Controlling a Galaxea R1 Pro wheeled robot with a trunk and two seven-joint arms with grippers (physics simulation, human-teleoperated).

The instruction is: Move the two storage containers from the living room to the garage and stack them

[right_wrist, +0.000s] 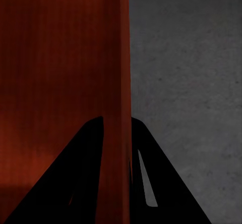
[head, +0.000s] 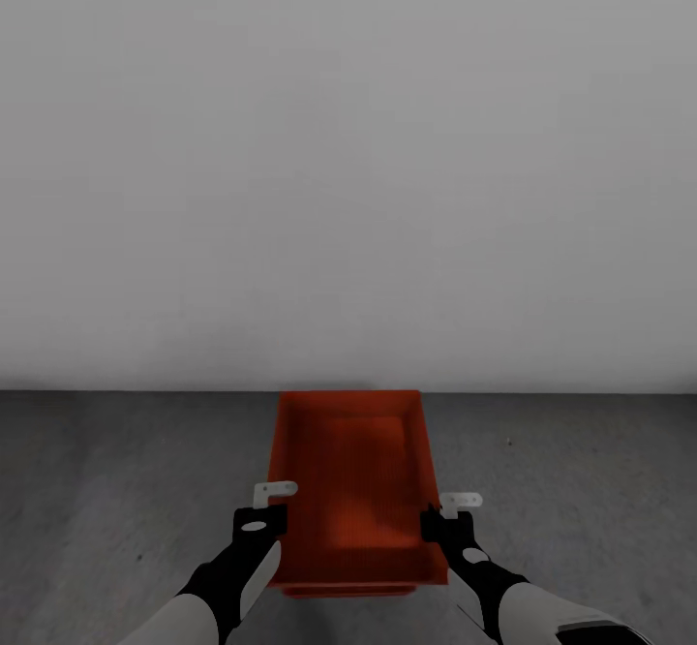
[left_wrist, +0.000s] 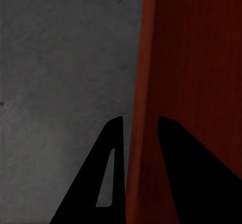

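The storage container is a plain red-orange, brighter along its rim and darker and more shaded inside; in the wrist views its thin walls read as deep brick red with faint vertical streaks. The floor is dark grey, mottled and rough like concrete. The wall is an even pale white-grey. The left claw and the right claw are black right to the tips, on arms of black and white.

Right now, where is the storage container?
In the head view, the storage container is low centre, gripped between the left gripper and right gripper, near the white wall.
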